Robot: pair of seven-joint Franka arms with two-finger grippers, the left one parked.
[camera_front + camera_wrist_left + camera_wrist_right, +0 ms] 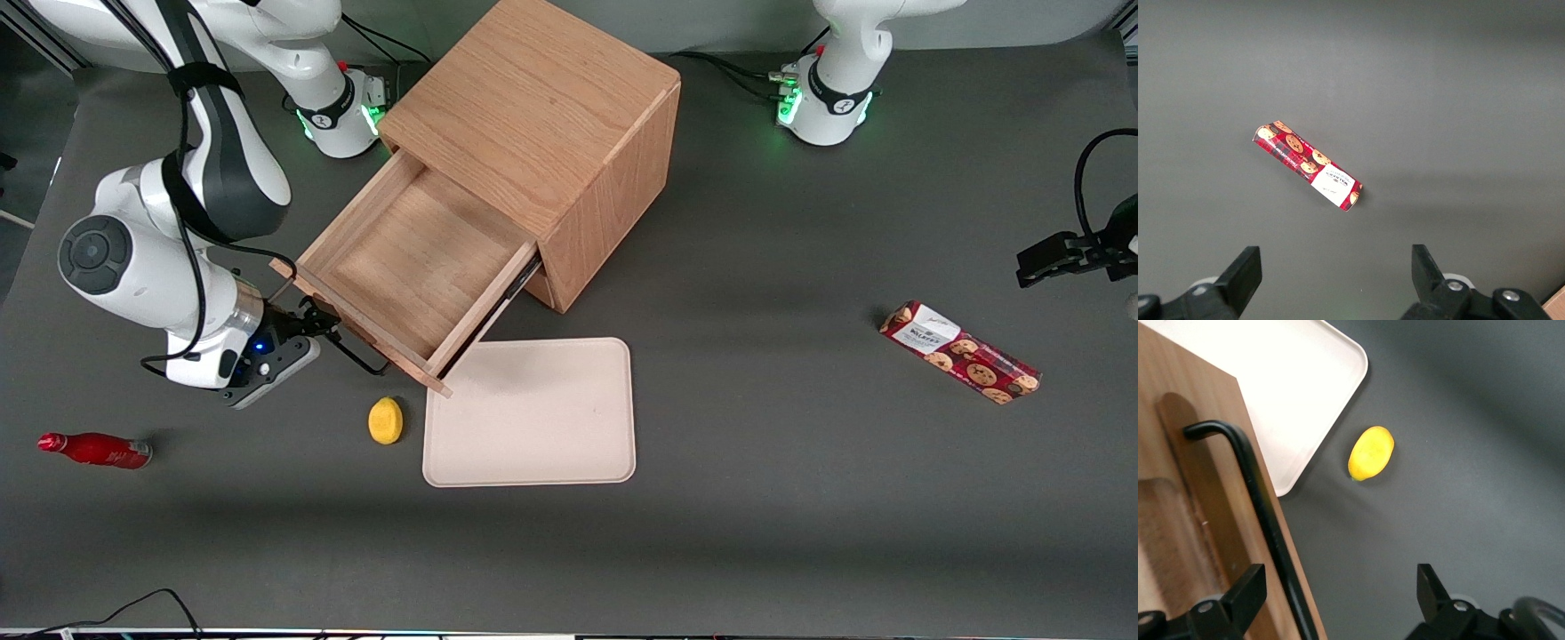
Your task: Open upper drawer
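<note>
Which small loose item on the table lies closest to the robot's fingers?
The yellow lemon, beside the tray, nearest the open gripper; bottle and cookie box lie farther.

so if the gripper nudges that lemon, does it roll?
Probably. The lemon looks rounded and lies loose on bare table beside the tray, so a nudge from the gripper likely rolls it crookedly. Looks light and smooth, maybe slippery.

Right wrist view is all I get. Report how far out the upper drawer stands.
Observer: The upper drawer is well out of the cabinet, and its bare floor shows.
Operator: Say where the gripper sits.
Observer: The gripper, open, is at the drawer's front panel, farther from the front camera than the lemon.
Operator: Name something on the table that I miss.
Observer: A red bottle lies toward the working arm's end.
</note>
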